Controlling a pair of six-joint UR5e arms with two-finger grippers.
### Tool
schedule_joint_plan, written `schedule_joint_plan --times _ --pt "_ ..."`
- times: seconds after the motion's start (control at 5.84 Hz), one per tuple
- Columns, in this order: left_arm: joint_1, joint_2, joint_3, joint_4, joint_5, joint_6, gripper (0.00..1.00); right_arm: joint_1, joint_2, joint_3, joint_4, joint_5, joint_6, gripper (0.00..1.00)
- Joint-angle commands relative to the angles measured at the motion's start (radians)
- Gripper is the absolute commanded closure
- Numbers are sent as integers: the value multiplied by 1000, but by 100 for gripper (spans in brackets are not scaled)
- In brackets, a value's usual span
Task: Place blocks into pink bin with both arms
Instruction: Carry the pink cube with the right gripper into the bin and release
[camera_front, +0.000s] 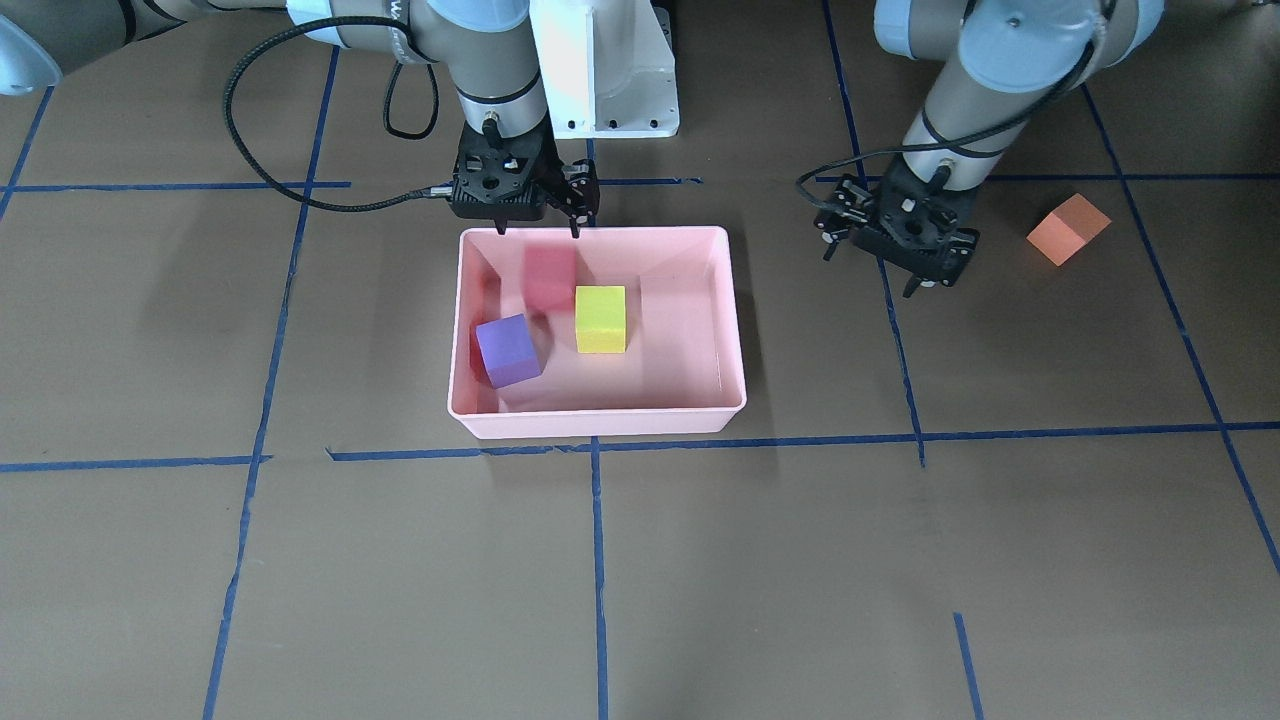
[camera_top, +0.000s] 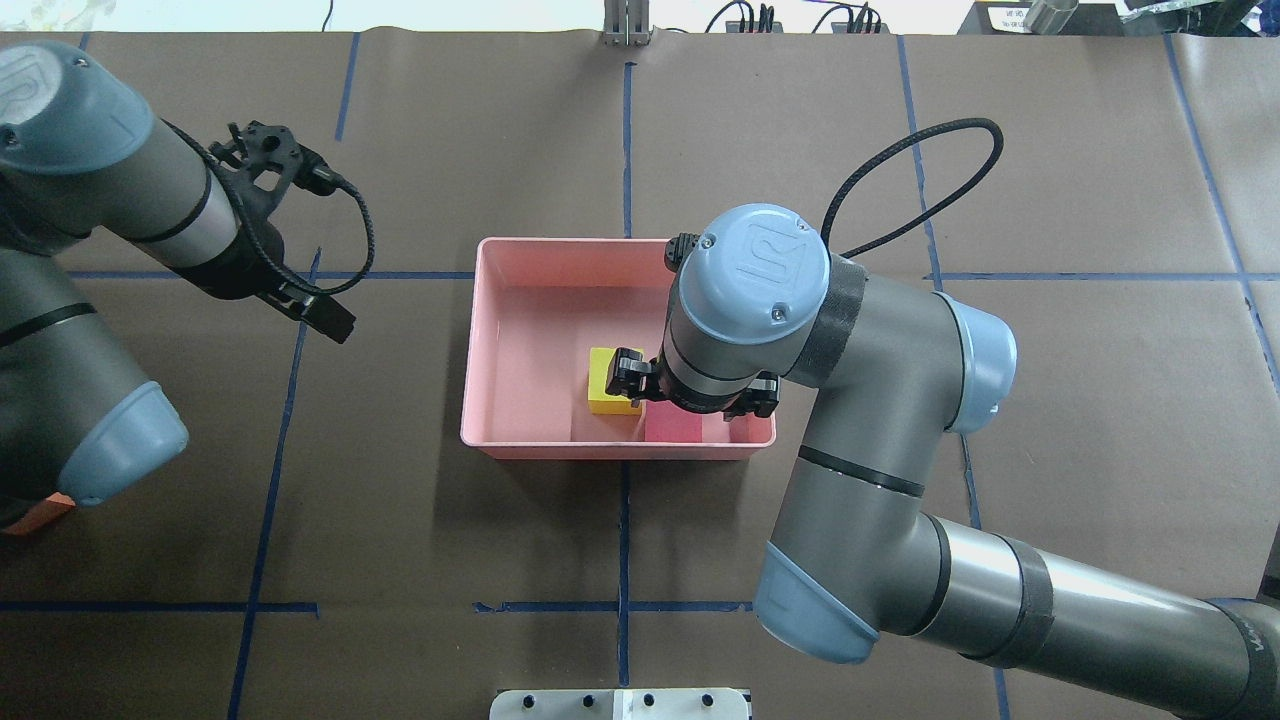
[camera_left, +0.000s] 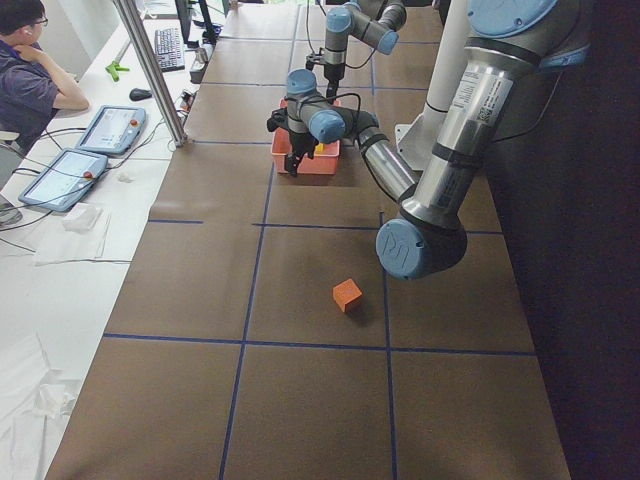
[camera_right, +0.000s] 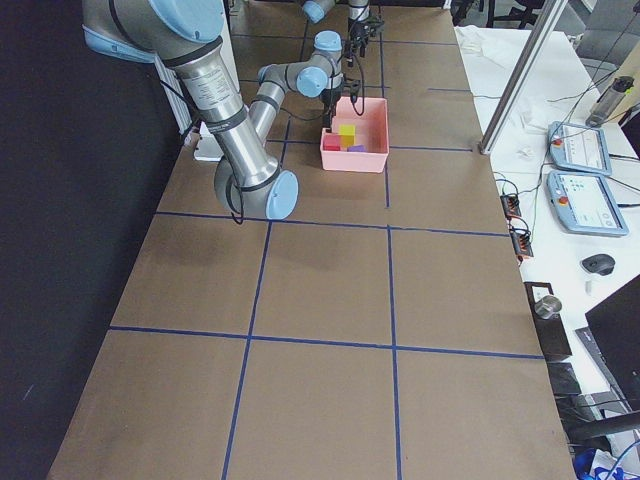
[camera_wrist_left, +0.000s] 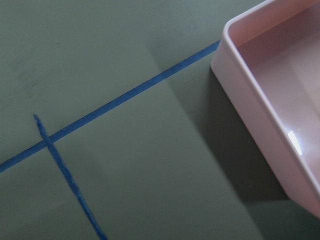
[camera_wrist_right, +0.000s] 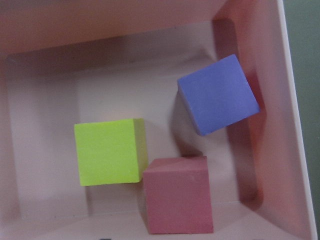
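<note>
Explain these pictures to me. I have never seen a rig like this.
This is a robot with two jointed arms, the right arm and the left arm, at a table marked with blue tape. Each arm ends in a two-fingered end effector. One picture faces the robot, one looks down from behind it, two are shot from the table's ends, and two come from cameras on the wrists. In the middle lies a pink bin holding a purple block and a yellow block. A red block, blurred, is just below the open right end effector, seemingly dropping in. The left end effector is open and holds nothing. An orange block lies on the table beside it.
</note>
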Motion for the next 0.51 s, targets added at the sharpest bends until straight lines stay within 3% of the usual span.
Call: schedule_joint_plan --times 0.0,0.17,0.34 --pt "-100 123 -38 -5 -43 110 0 67 2 9 -71 47 -138 0" --pt "-138 214 -50 -42 -43 150 0 152 -23 9 -76 128 -247 0" --pt "-139 351 -60 -209 -42 152 0 223 -61 12 -76 177 -385 0"
